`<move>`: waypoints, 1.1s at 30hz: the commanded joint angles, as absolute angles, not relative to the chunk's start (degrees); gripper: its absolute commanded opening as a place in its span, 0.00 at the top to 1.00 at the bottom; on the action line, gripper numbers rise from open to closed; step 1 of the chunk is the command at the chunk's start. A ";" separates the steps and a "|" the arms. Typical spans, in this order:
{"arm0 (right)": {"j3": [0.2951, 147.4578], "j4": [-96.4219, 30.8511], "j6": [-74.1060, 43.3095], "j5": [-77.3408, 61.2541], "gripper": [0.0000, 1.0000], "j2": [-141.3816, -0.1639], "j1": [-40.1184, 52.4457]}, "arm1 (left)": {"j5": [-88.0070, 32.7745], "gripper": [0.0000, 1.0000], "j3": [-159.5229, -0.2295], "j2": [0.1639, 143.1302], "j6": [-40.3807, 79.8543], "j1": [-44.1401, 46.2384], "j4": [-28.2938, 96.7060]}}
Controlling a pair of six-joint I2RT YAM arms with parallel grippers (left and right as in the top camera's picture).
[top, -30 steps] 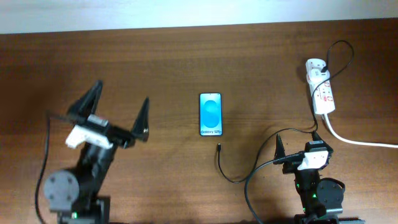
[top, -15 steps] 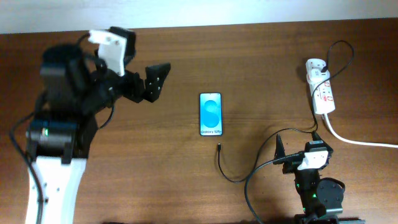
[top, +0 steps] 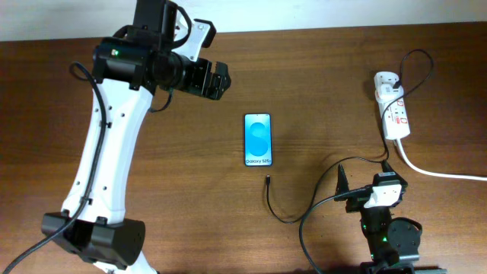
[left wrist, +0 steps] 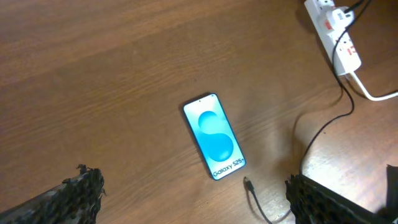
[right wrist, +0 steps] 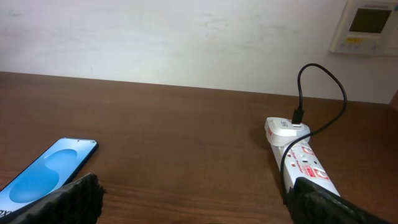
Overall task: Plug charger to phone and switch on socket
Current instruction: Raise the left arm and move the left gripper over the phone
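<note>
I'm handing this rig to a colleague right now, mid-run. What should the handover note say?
Grippers: the left gripper is open and empty, up-left of the phone; the right gripper is open and empty, low over the table.
Things: the phone lies face up. The charger tip lies just below it, apart from it; its far end is in the adapter on the socket.
Done: nothing.
Left: plug the tip into the phone and switch the socket on. Its switch state is unreadable.

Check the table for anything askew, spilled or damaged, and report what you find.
Nothing stands out. The phone lies flat, screen up. The charger cable lies loose, its plug tip just short of the phone's bottom edge, not plugged in. The power strip lies at the right with its white adapter seated.
</note>
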State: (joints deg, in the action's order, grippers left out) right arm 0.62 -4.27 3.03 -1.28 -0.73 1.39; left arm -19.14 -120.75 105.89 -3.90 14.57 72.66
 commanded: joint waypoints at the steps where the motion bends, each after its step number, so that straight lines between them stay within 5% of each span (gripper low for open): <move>1: 0.32 -4.56 2.96 -0.80 0.01 -0.32 1.83 | -25.71 0.01 -122.19 106.08 -3.40 14.66 72.77; 4: 0.32 -4.56 2.96 -0.80 0.02 -0.32 1.83 | -25.10 0.01 -122.13 106.89 8.12 15.07 72.82; 13: 0.32 -4.56 2.96 -0.80 0.02 -0.32 1.83 | 5.69 0.01 -122.13 117.23 36.95 27.05 78.70; 33: 0.32 -4.56 2.96 -0.80 0.02 -0.32 1.83 | 4.27 0.01 -121.91 128.84 31.14 34.41 75.66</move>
